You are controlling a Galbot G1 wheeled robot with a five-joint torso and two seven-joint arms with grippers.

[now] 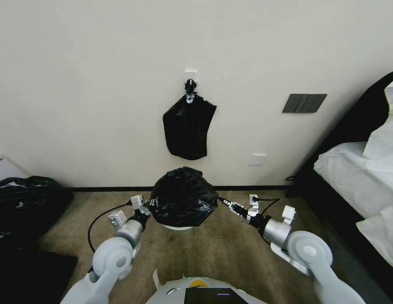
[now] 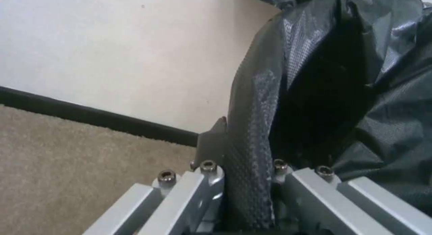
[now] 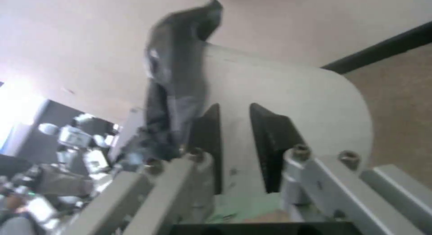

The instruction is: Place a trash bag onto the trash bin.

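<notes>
Where the carpet point(image 1: 221, 249) meets the wall's dark skirting, trash bin point(image 1: 178, 227): small, cream-white, standing on the floor near the wall; in the head view just a pale sliver of its lower body shows beneath the plastic. Right wrist view shows its bare pale side point(image 3: 288, 103) close up.

Trash bag point(image 1: 183, 196): thin, glossy, crinkled black plastic, draped over the bin's top and bulging upward as a dome; its hem hangs part-way down the bin.

Left gripper point(image 1: 149, 205): at the bag's left edge, jaws pinching a fold of the black film point(image 2: 252, 154) between them.

Right gripper point(image 1: 228, 204): at the bag's right edge, jaws spread with a gap between the dark fingers point(image 3: 274, 140), the bin's side showing through the gap; a strip of bag point(image 3: 175, 79) lies along the outer side of one finger.

Other items: flat black bag bundle point(image 1: 188, 128), knotted, hanging from a wall hook above the bin; big black sacks point(image 1: 25, 202) on the floor at left; bed point(image 1: 365, 177) at right.
</notes>
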